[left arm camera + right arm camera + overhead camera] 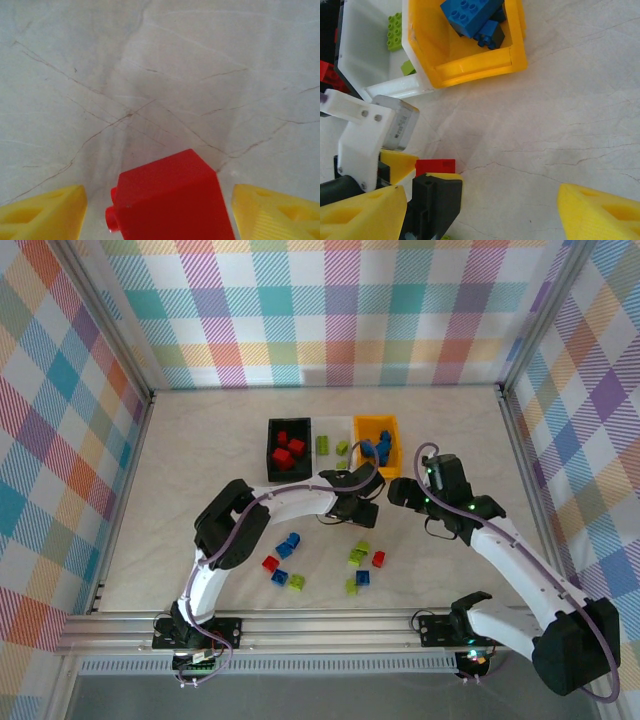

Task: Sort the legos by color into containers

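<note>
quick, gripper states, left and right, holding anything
Left gripper: open, straddling a red lego brick, gaps on both sides.
Right gripper: open, empty.

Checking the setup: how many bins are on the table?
3, in a row: black bin on the left, white bin in the middle, orange-yellow bin on the right.

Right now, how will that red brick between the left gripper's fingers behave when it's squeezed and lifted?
The red brick looks like rigid moulded plastic, so it probably won't deform. With its studs facing the left finger, it could slip or twist between the yellow fingers. Boxy and lying on a flat face, it's unlikely to roll.
</note>
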